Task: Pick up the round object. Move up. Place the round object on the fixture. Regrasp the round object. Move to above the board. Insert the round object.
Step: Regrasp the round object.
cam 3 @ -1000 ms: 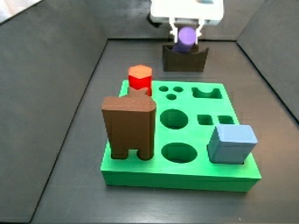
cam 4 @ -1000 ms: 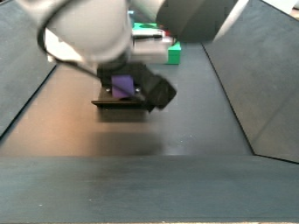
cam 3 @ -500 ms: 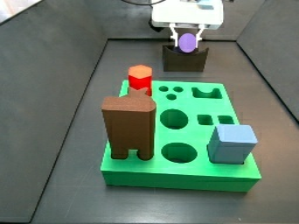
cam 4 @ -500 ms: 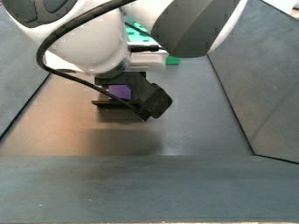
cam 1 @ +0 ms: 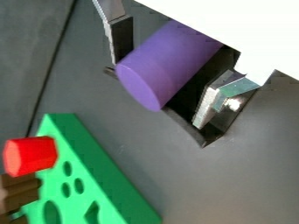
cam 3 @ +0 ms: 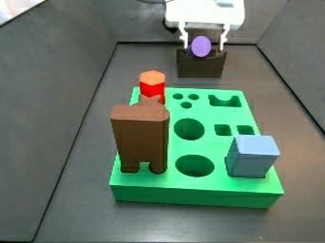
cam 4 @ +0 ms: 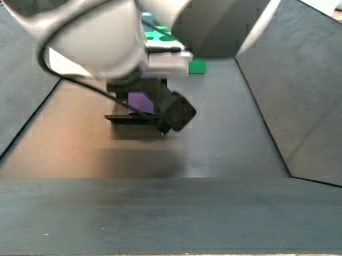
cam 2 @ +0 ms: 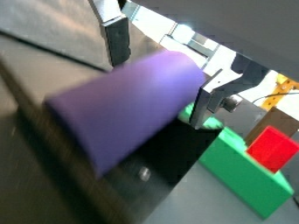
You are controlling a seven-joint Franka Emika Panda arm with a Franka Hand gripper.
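Observation:
The round object (cam 3: 202,45) is a purple cylinder lying on its side, one end toward the side camera. It sits in the notch on top of the dark fixture (cam 3: 200,65) at the back of the floor. My gripper (cam 3: 203,43) hangs tilted over the fixture, open around the round object, with a silver finger on each flank. Both wrist views show the round object (cam 1: 163,66) (cam 2: 128,101) lying between the pads. The green board (cam 3: 191,190) lies in front of the fixture. In a side view the arm covers most of the fixture (cam 4: 134,122).
On the board stand a red hexagonal peg (cam 3: 152,84), a tall brown arch block (cam 3: 140,138) and a blue cube (cam 3: 254,155). Dark sloping walls close in the floor on both sides and at the back.
My gripper has opened and let go of the round object, which now sits lower, in the fixture's notch. Nothing on the board has moved.

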